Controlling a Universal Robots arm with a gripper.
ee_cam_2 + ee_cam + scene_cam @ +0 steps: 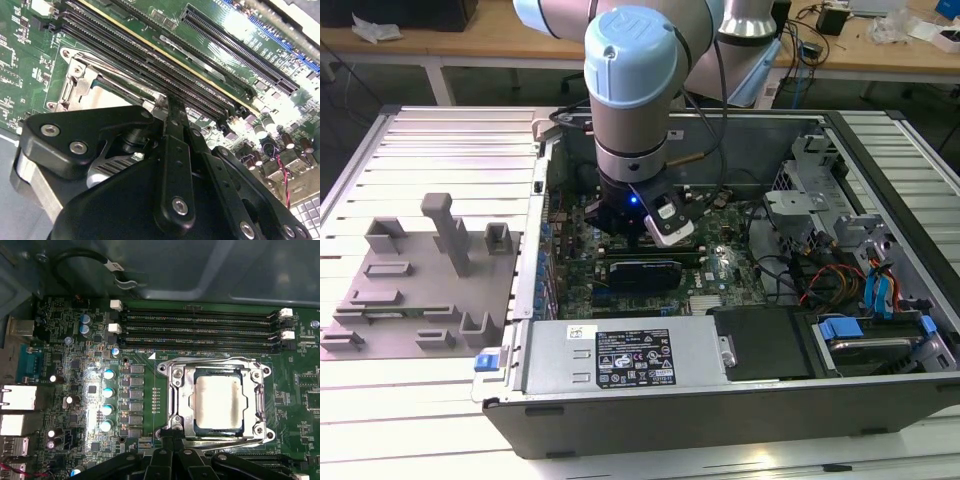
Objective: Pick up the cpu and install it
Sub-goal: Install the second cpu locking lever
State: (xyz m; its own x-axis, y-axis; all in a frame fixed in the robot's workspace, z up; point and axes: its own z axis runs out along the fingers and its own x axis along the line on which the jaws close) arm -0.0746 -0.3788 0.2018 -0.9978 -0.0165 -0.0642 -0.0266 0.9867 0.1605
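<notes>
Pale silver-white square cpu [218,401] sits in dark metal-framed socket [176,405], frame centre-right; black gripper [172,434] pinched narrow, empty, at socket edge. Keep descent vertical, imo.

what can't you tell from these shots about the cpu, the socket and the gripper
- Whether the cpu is fully seated: in the first wrist view it lies inside the socket frame, but the contacts beneath are covered.
- The socket's near edge: the gripper linkage covers it in the first wrist view.
- Most of the socket in the second wrist view: the black gripper body blocks it.
- The socket in the exterior view: the arm's wrist stands over it.
</notes>
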